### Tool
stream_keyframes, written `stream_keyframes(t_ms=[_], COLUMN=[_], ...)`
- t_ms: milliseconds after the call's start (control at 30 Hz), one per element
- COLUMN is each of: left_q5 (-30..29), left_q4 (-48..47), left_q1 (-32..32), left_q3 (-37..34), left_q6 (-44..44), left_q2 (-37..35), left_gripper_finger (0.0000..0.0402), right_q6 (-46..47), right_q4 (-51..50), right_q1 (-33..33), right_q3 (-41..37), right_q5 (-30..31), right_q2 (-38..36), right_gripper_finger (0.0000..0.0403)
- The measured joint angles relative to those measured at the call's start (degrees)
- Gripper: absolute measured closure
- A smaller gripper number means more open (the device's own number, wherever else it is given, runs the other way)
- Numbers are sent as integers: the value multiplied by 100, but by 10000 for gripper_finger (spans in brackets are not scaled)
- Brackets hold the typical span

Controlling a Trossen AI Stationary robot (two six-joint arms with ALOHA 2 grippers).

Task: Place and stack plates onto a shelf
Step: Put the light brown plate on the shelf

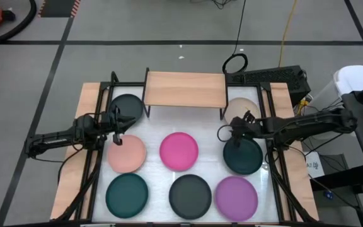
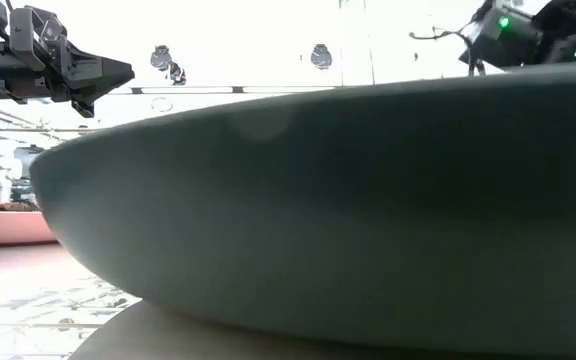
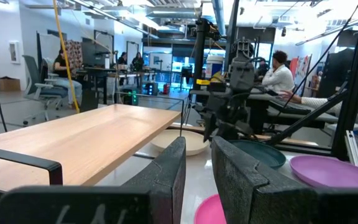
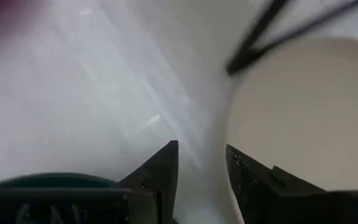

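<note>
Your shelf holds no plates yet. Left jaws hover empty, slightly parted, near the upper-left charcoal plate; right jaws, slightly parted and empty, sit between the beige plate and teal plate.

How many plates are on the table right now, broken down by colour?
Counted in the high view:
Dark teal plates: 2
Charcoal plates: 2
Beige plate: 1
Salmon pink plate: 1
Magenta plate: 1
Purple plate: 1
Total: 8, all on the table; none on the shelf.
</note>
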Motion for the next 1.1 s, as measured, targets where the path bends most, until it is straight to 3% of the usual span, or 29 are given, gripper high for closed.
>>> stream_keyframes(t_ms=[467,767,867,1000,1100], left_q5=[0,2,2,2,1], left_q4=[1,1,1,0,1], left_q1=[0,0,0,-1,-1], left_q3=[0,0,0,0,0], left_q6=[0,0,0,0,0], left_q2=[0,0,1,1,0], left_gripper_finger=[319,319,319,319,319], right_q6=[10,53,28,-46,-22], right_q4=[35,111,111,104,56], right_q1=[-480,-530,-530,-526,-528], right_q3=[-2,-4,-4,-7,11], right_q5=[582,593,586,647,934], right_q2=[814,1425,1527,1477,1247], right_gripper_finger=[287,289,312,381,391])
